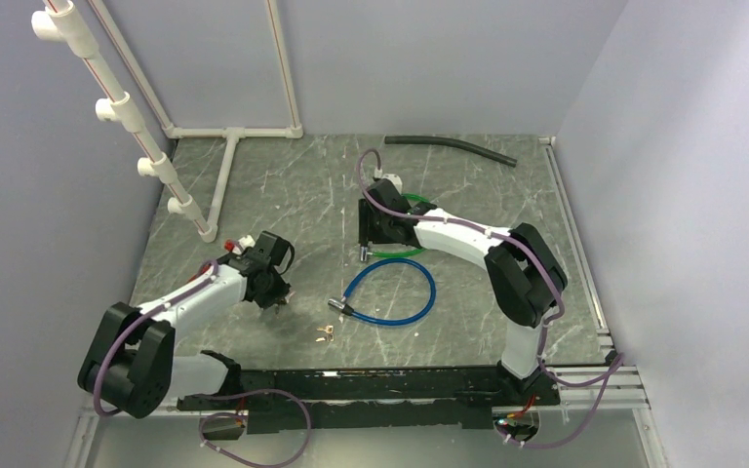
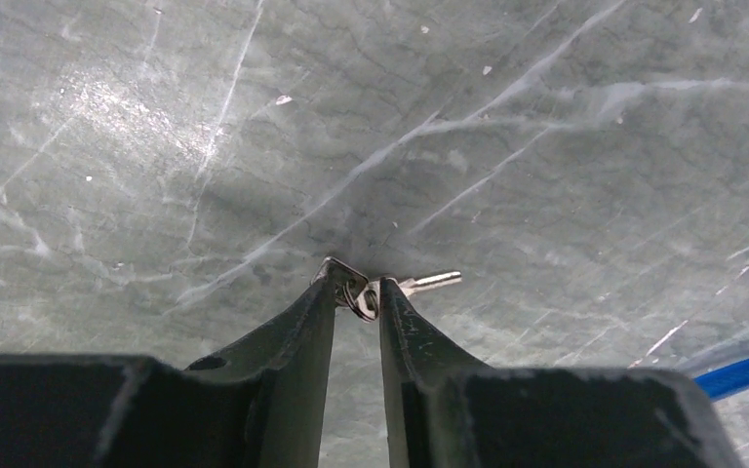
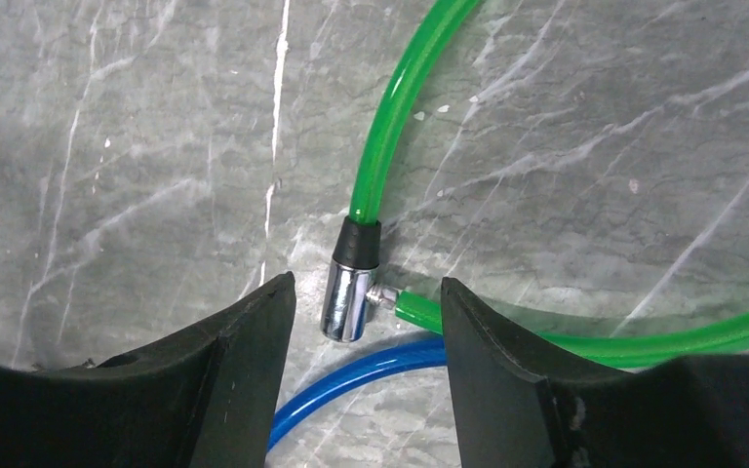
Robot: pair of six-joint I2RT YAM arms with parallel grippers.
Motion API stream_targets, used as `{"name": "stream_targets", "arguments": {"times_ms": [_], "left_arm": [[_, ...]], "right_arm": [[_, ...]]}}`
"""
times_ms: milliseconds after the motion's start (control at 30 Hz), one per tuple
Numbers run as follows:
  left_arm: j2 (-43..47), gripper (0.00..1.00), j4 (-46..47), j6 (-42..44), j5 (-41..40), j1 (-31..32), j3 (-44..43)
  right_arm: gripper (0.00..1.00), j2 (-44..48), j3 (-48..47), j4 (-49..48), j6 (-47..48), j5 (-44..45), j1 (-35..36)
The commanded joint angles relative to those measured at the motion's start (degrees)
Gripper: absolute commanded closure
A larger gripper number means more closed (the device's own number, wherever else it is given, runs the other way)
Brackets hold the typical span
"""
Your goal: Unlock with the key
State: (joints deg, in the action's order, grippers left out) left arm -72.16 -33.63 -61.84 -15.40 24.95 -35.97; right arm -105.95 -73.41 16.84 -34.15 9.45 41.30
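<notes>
We're in the key pickup step. The left gripper (image 2: 359,292) is pinching narrow on the key (image 2: 427,282) at its ring end, blade sticking out sideways, low over the tabletop (image 2: 546,146); can't tell if it's lifted clear. The right gripper (image 3: 366,285) is hanging part open w/ nothing in it, framing the chrome lock barrel (image 3: 348,302) of the green cable (image 3: 390,127), which is lying just beside a blue cable (image 3: 351,375). Key and barrel are sitting well apart. Next, prob.: right closing on the barrel to steady it, left carrying the key over and lining the blade up w/ the keyhole, which we aren't seeing from here.
</notes>
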Motion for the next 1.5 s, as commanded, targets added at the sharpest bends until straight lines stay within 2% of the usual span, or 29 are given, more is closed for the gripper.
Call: {"name": "stream_targets", "arguments": {"times_ms": [0,33,100,200,333,433,500,733,967,1133,1267,1467], "left_arm": [[-0.9,0.75,2.0,-1.5,-0.9,0.1,1.0],[-1.3,0.81,2.0,-1.5,-1.3,0.1,1.0],[-1.8,1.00,2.6,-1.1,-1.8,0.1,1.2],[-0.7,1.00,4.5,0.8,-1.0,0.1,1.6],[6.1,1.00,6.5,2.2,1.5,0.1,3.4],[11.0,1.00,5.8,2.1,3.3,0.1,3.6],[13.8,1.00,4.8,1.7,4.0,0.1,3.4],[21.5,1.00,-1.0,2.0,4.3,0.1,0.2],[26.6,1.00,-5.8,3.2,6.0,0.1,-5.2],[28.2,1.00,-6.9,5.8,9.7,0.1,-9.3],[28.1,1.00,-8.3,8.0,12.5,0.1,-12.5],[28.2,1.00,-8.4,8.9,14.5,0.1,-13.5]], "right_arm": [[0.42,1.4,0.3,-1.4,1.2,-1.8,0.6],[0.43,1.8,0.5,-1.9,1.5,-2.3,0.7],[0.43,2.9,1.7,-4.0,2.7,-4.7,1.0],[0.43,6.3,8.0,-12.3,2.7,-12.3,1.2],[0.41,10.3,18.1,-31.6,-4.3,-24.9,2.1],[0.42,9.8,22.4,-41.9,-9.7,-29.1,4.4],[0.42,8.5,22.4,-44.9,-11.7,-29.7,6.3],[0.42,5.8,20.2,-50.3,-12.2,-31.0,10.9],[0.42,6.5,21.5,-58.8,-5.8,-40.9,11.3],[0.44,8.3,20.6,-57.3,1.5,-46.2,11.3],[0.53,9.1,18.6,-54.2,4.3,-47.1,11.3],[0.52,9.0,17.1,-54.1,5.3,-48.2,11.3]]}}
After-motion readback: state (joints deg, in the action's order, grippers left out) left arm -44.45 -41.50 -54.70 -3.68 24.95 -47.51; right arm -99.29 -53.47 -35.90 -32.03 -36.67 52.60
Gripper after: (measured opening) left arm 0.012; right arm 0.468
